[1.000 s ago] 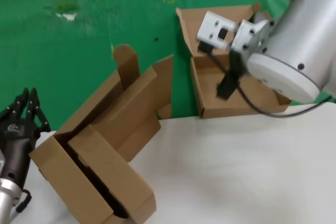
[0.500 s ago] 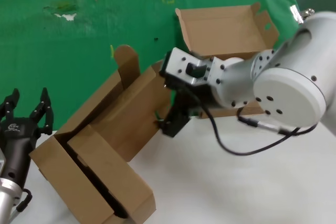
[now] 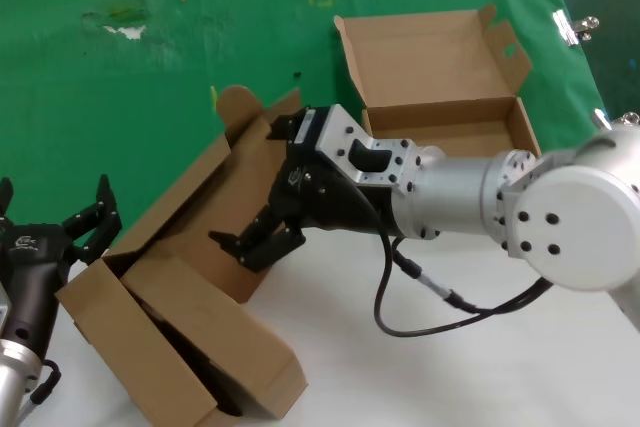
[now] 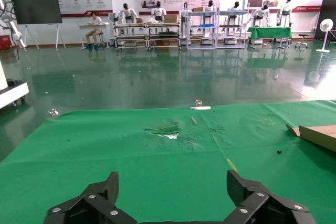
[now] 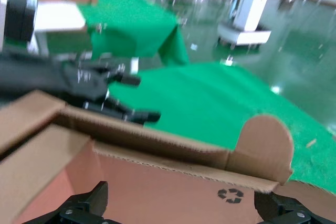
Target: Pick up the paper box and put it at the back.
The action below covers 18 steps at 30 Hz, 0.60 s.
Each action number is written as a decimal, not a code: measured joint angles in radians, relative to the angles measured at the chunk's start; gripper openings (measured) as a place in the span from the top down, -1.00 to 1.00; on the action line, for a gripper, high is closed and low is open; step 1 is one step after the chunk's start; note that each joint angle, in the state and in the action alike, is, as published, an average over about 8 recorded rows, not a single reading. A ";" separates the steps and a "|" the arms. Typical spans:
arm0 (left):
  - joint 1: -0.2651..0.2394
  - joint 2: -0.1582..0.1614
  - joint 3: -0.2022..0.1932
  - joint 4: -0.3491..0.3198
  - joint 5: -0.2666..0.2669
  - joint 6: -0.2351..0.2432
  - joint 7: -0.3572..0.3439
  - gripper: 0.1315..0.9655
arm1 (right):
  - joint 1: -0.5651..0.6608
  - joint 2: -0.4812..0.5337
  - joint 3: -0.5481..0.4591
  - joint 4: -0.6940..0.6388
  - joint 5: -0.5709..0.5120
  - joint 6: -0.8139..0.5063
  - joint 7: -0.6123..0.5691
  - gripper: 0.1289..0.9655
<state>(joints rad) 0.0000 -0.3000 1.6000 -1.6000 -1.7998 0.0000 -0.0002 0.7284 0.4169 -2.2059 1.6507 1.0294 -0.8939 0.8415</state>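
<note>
- the right gripper (image 3: 268,185) is reaching over the paper box (image 3: 190,287), jaws spread wide around nothing.
- the box is lying open at the table's (image 3: 480,347) near-left edge.
- the left gripper (image 3: 52,215) is waiting beside it, jaws open.

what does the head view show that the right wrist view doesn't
Head view only: the second open cardboard box at the back on the green cloth, the white tabletop, and the right gripper spread open over the paper box.

Right wrist view only: the recycling mark printed inside the paper box.

Both: the paper box and the left gripper, parked open beside it.
</note>
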 joint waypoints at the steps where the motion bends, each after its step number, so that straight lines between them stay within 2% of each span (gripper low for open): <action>1: 0.000 0.000 0.000 0.000 0.000 0.000 0.000 -0.24 | -0.017 -0.003 0.014 -0.001 0.018 0.020 -0.019 -1.00; 12: 0.000 0.000 0.000 0.000 0.000 0.000 0.000 -0.73 | -0.204 -0.033 0.170 -0.014 0.217 0.250 -0.236 -1.00; 18: 0.000 0.000 0.000 0.000 0.000 0.000 0.000 -0.87 | -0.307 -0.049 0.255 -0.021 0.325 0.377 -0.355 -1.00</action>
<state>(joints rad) 0.0000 -0.3000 1.6000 -1.6000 -1.7999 0.0000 0.0000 0.4218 0.3677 -1.9508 1.6294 1.3542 -0.5171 0.4868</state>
